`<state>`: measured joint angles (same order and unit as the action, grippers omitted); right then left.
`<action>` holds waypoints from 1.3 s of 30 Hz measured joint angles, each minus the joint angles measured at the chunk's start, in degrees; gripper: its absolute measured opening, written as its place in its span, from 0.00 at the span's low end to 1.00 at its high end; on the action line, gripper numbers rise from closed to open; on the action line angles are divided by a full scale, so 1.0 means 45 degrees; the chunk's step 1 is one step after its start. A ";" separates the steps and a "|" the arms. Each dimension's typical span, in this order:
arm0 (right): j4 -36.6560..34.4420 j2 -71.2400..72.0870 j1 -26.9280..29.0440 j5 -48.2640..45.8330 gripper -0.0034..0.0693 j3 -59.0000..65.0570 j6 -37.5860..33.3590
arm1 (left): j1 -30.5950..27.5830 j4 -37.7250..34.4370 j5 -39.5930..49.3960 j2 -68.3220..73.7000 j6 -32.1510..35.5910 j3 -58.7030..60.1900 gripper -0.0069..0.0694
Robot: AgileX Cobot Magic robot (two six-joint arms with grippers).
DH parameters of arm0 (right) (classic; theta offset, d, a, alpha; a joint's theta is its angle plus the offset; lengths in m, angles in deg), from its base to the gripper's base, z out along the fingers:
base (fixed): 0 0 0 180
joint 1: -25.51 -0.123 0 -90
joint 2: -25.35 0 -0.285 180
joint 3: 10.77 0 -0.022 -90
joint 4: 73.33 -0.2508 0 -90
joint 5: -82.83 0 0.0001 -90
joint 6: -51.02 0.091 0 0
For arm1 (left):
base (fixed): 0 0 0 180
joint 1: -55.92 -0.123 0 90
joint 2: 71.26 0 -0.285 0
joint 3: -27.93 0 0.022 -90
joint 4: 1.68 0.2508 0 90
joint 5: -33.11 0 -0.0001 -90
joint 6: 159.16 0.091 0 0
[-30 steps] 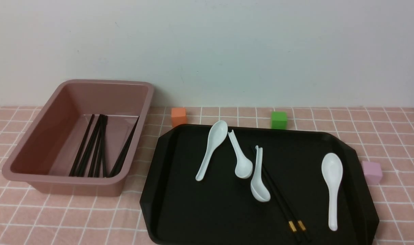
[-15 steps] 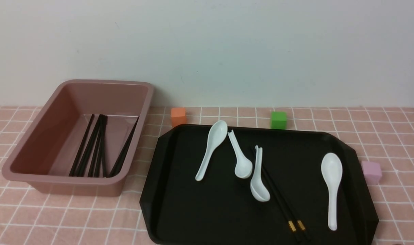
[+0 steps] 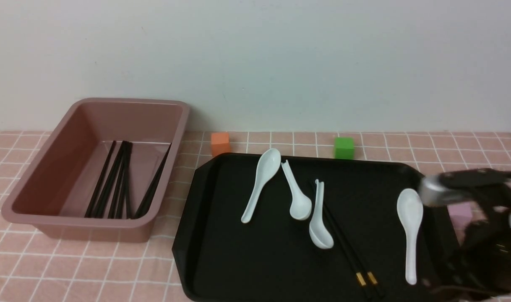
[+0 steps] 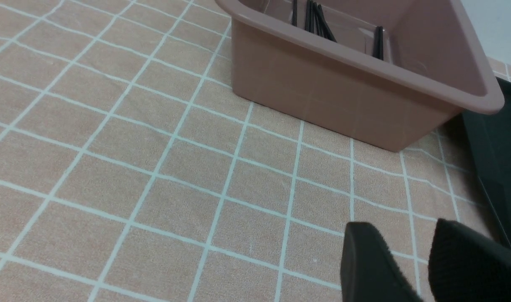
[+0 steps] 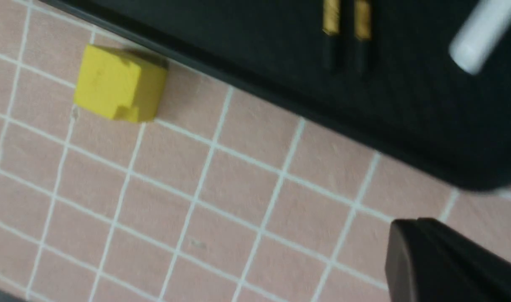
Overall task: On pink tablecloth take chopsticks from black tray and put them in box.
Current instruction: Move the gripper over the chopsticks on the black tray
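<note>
So here's where we're at: the pair of thin black chopsticks with gold bands point(image 3: 343, 245) is lying on the flat matte black tray point(image 3: 238, 260). They're side by side and slanted, with the gold ends toward the tray's near edge. A glossy white soup spoon point(image 3: 319, 220) lies right up against their far half, and three more white spoons point(image 3: 410, 230) are spread over the tray. The deep dusty-pink plastic box point(image 3: 41, 176) sits left of the tray on the pink grid-lined tablecloth point(image 3: 92, 268), with a bunch of plain black chopsticks point(image 3: 121, 180) in it.

The right gripper point(image 5: 419, 239) hangs over bare cloth just outside the tray on its near right side, fingers pressed together on nothing. In the front view we only get it as a blur. A small yellow block point(image 5: 119, 84) sits just beside the tray's rim.

The left gripper point(image 4: 423, 268) is over the cloth near the box. A clear strip of cloth shows between its black fingers, and we can tell they're parted.
</note>
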<state>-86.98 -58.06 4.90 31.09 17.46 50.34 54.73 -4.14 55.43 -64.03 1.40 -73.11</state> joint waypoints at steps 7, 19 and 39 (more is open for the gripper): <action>0.2678 -0.3253 -0.2503 0.0265 0.21 -0.2048 0.2672 | 0.0000 0.0000 0.0000 0.0000 0.0000 0.0000 0.40; 0.4375 -0.6492 -0.2224 0.1555 0.67 -0.3451 0.4187 | 0.0000 0.0000 0.0000 0.0000 0.0000 0.0000 0.40; 0.3517 -0.7558 -0.1813 0.2192 0.26 -0.3742 0.4106 | 0.0000 0.0000 0.0000 0.0000 0.0000 0.0000 0.40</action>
<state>-71.16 -92.08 -3.26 40.96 0.62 68.82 54.73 -4.14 55.43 -64.03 1.40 -73.11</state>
